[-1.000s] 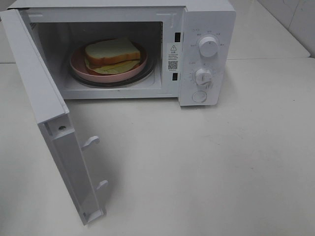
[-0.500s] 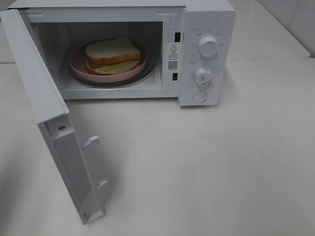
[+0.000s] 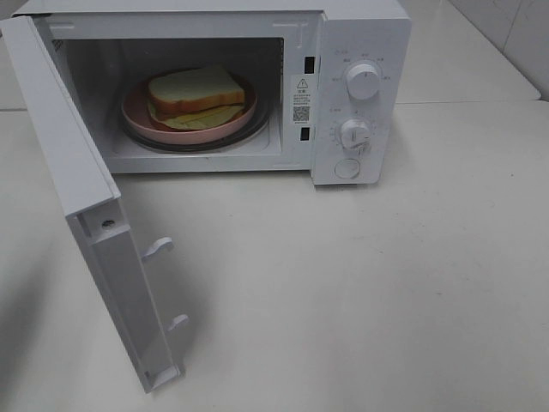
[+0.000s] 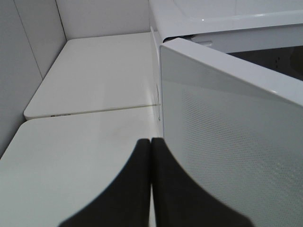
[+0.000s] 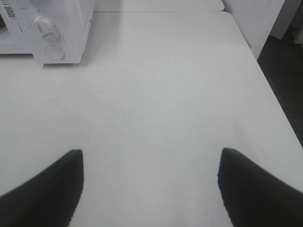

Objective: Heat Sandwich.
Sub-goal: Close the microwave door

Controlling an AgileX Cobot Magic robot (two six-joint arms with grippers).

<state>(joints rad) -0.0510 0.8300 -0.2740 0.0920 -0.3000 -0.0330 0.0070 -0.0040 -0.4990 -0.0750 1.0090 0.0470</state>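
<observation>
The sandwich [image 3: 196, 90], white bread with tan crust over a pale yellow filling, lies on a round pink plate [image 3: 137, 116] inside the white microwave [image 3: 360, 34]. The microwave door [image 3: 60, 146] stands swung wide open to the left. Neither arm shows in the high view. In the left wrist view my left gripper [image 4: 150, 142] is shut with nothing between its fingers, close to the outer face of the door [image 4: 227, 132]. My right gripper [image 5: 151, 151] hangs open and empty over bare table, to the right of the microwave [image 5: 71, 28].
Two knobs [image 3: 364, 80] and a round button [image 3: 347, 168] sit on the microwave's right panel. The white table [image 3: 360, 292] spreads in front and to the right. A wall [image 4: 19, 66] stands to the left of the door, and the table's right edge [image 5: 279, 104] drops off.
</observation>
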